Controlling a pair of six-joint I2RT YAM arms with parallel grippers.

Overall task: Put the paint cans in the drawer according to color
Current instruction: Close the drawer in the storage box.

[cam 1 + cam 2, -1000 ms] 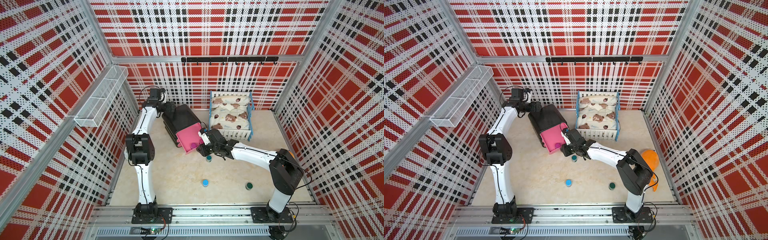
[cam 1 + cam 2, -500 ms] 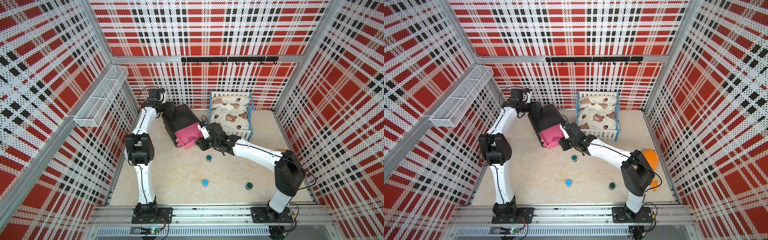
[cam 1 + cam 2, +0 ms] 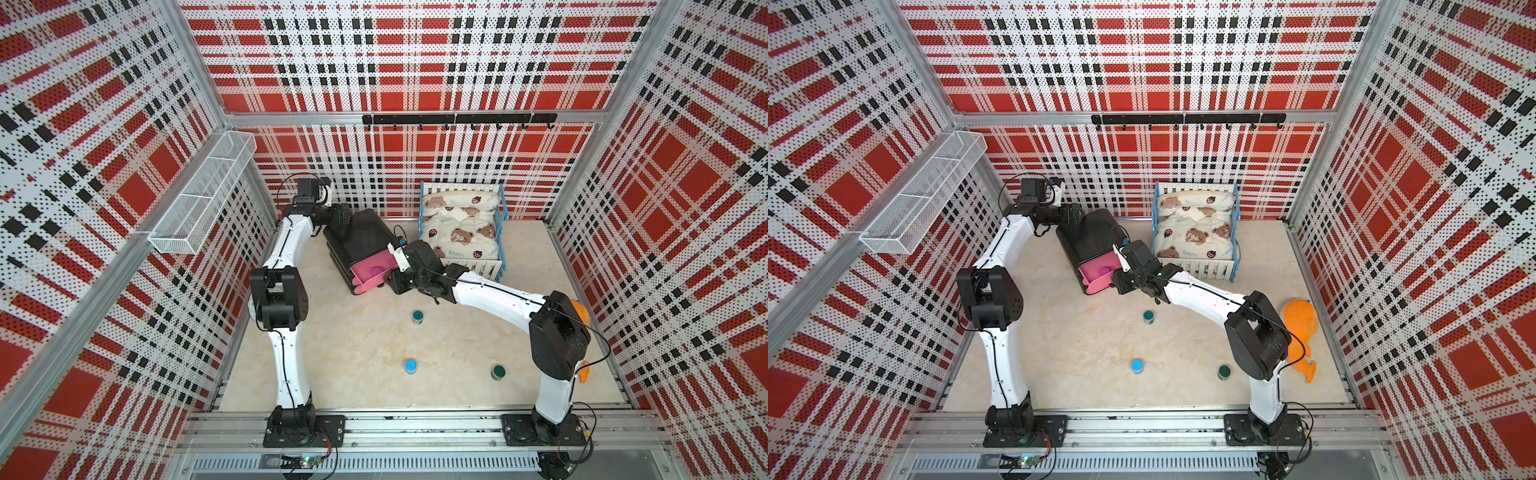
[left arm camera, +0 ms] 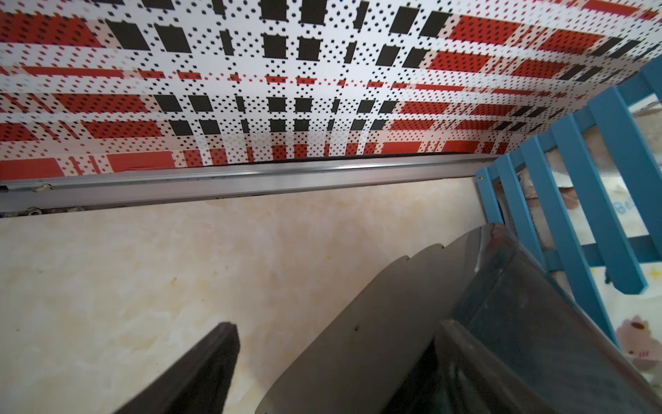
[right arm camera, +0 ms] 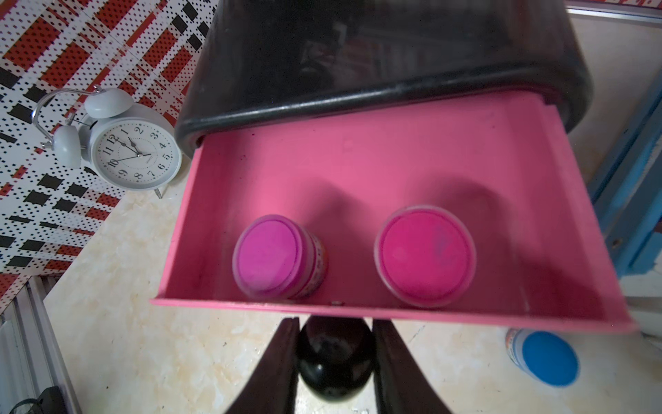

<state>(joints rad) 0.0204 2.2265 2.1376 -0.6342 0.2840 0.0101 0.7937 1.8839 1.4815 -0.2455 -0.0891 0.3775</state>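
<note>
The drawer chest (image 3: 361, 232) is black and stands at the back left, in both top views. Its top pink drawer (image 5: 358, 172) is partly out. Two magenta paint cans (image 5: 276, 258) (image 5: 426, 254) sit inside it. My right gripper (image 5: 335, 322) is shut on that drawer's round black knob (image 5: 335, 358). One blue can (image 5: 548, 358) stands on the floor beside the drawer front. Another blue can (image 3: 410, 365) and one dark green can (image 3: 418, 316) (image 3: 498, 371) stand on the floor nearer the front. My left gripper (image 3: 338, 216) is open at the chest's back, and a chest panel (image 4: 376, 322) lies between its jaws.
A white-and-blue toy bed (image 3: 461, 228) stands just right of the chest. A white alarm clock (image 5: 132, 154) sits by the wall beside the chest. An orange toy (image 3: 1300, 320) lies at the right edge. A wire basket (image 3: 203, 199) hangs on the left wall.
My right gripper has moved toward the chest with the knob in it, and the pink drawer has slid further in. The left arm has stayed at the chest's back.
</note>
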